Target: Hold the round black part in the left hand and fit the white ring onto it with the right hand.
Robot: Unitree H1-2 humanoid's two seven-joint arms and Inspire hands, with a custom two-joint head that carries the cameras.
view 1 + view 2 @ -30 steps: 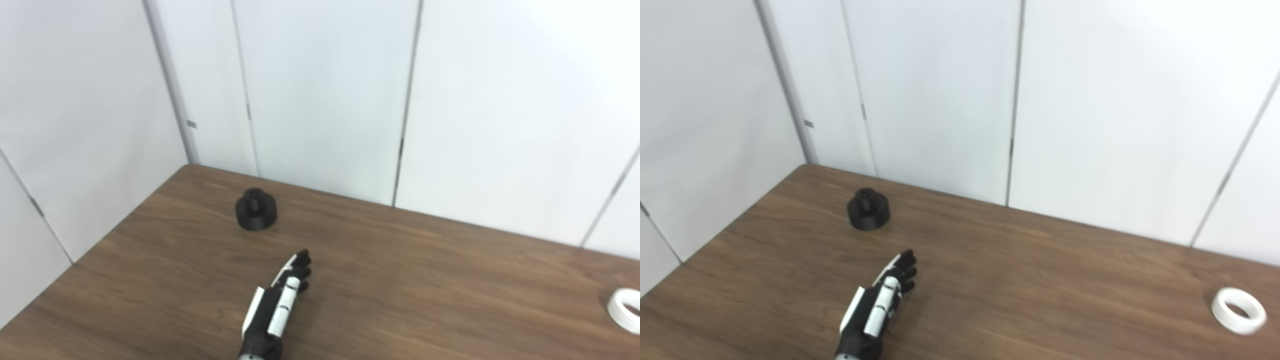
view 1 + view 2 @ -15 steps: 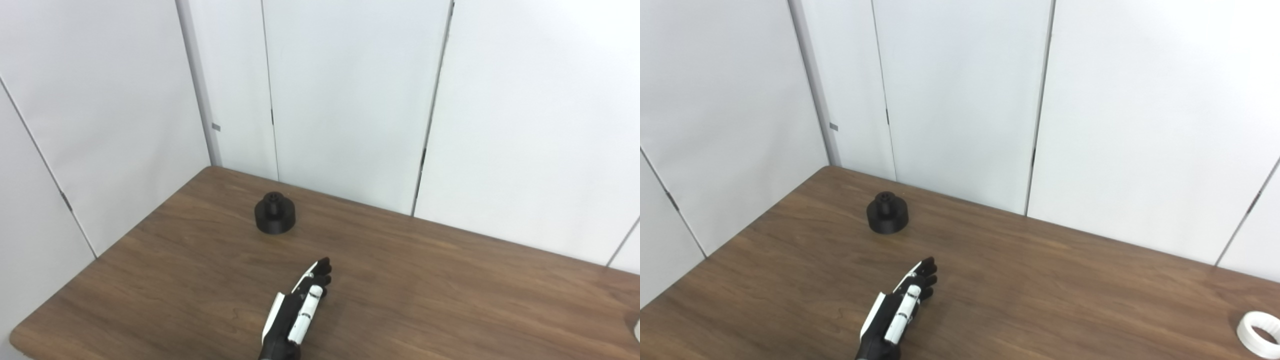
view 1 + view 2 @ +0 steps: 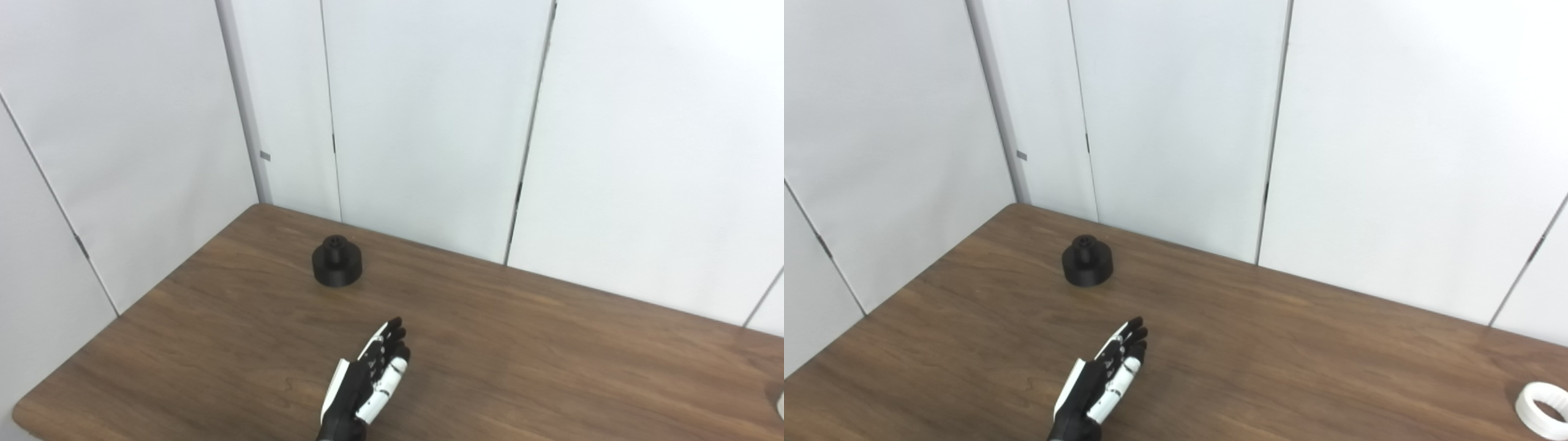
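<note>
The round black part (image 3: 336, 269) stands upright on the brown table (image 3: 520, 343), toward its far left corner, with a small knob on top. My left hand (image 3: 369, 380) reaches in from the bottom edge, fingers stretched out and apart, holding nothing, well short of the black part and a little to its right. The white ring (image 3: 1542, 409) lies flat near the table's right edge, far from the hand; in the left eye view only a sliver of it shows at the frame's edge. My right hand is out of both views.
White wall panels (image 3: 422, 116) close off the table's far and left sides. The table's left edge (image 3: 122, 315) runs diagonally down to a rounded front corner.
The camera swung left over the first half second. Since then my left hand has rolled, so its fingers now show spread and less side-on, staying at about the same spot.
</note>
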